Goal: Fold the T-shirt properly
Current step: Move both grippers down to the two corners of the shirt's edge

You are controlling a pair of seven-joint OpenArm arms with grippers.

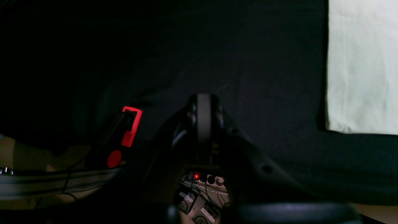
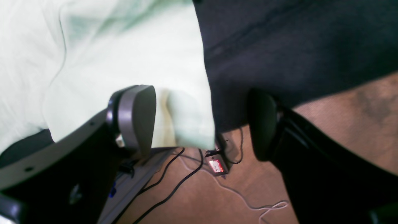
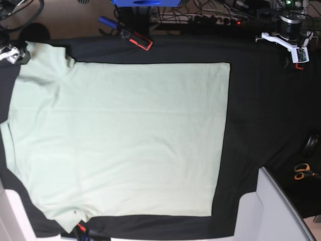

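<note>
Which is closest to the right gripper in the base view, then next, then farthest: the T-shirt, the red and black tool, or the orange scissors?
1. T-shirt, its sleeve right beside the right gripper, top left.
2. Red and black tool, top edge.
3. Orange scissors, far right.

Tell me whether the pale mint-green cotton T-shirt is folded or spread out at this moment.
Spread out. In the base view the pale mint-green cotton T-shirt lies flat in one layer on the black cloth table covering, sleeves extended, no fold made.

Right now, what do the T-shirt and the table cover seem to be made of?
T-shirt: soft, matte knit, probably cotton; it lies limp with fine wrinkles and no sheen. Table cover: black cloth, also matte; faint creases show in the wrist views, but the exact fibre cannot be told.
</note>
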